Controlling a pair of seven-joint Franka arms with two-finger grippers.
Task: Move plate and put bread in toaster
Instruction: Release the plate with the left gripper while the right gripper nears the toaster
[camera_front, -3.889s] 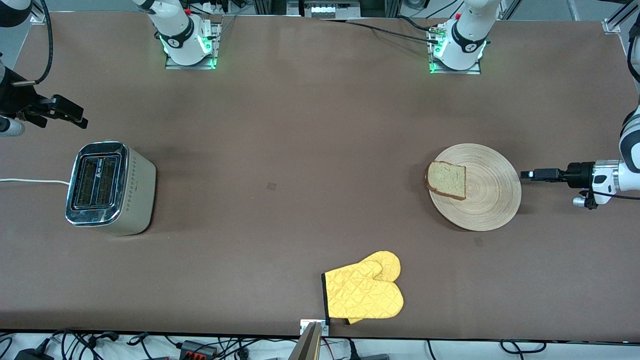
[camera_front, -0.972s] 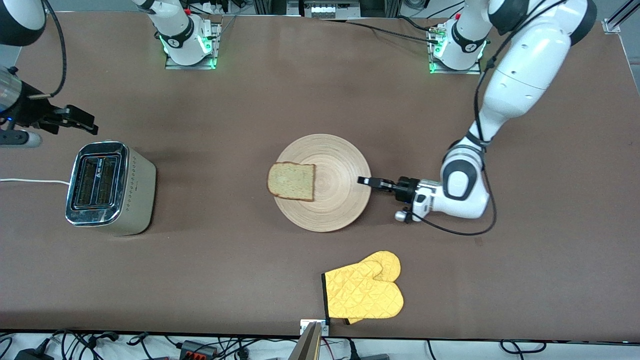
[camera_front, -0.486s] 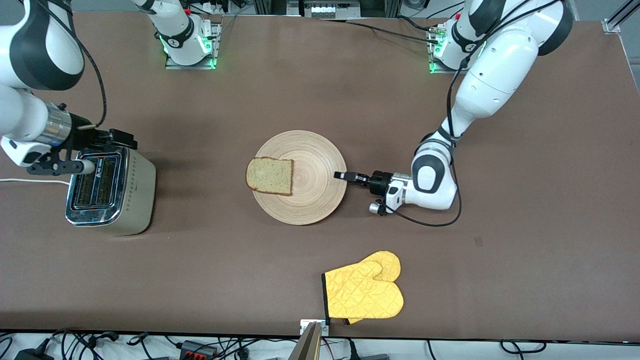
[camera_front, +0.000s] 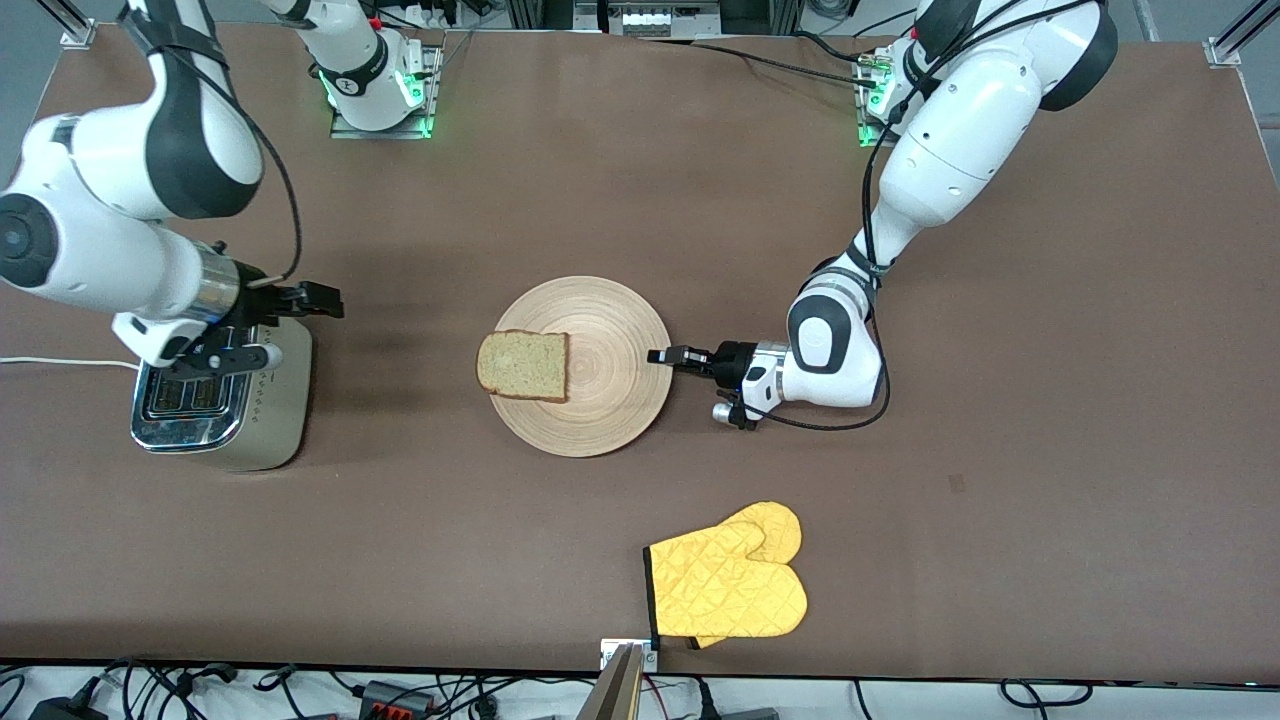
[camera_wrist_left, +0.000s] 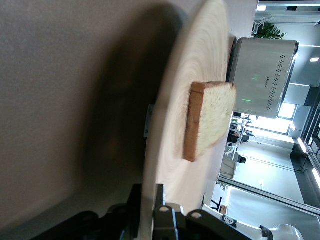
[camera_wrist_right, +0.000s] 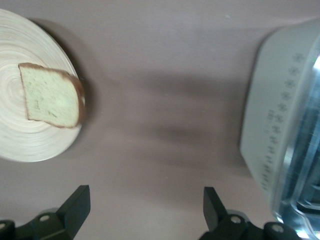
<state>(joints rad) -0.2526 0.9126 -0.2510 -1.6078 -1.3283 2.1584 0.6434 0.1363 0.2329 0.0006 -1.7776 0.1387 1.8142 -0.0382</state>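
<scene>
Left gripper (camera_front: 662, 356): fingers clamped on the plate (camera_front: 600, 400) rim, low on the counter (camera_front: 640, 200).
Right gripper (camera_front: 325, 300): fingers spread wide, over the toaster (camera_front: 215, 400).
Bread (camera_front: 523, 366): on the plate's edge toward the toaster.

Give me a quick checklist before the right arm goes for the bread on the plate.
1. Bread lies flat on the wooden plate, overhanging the rim toward the toaster: ok.
2. Right gripper open, above the toaster: ok.
3. Left gripper at the plate's rim: ok; grip cannot tell.
4. Toaster slots free: cannot tell, the right arm covers them.
5. Yellow oven mitt out of the path, nearer the camera: ok.
</scene>
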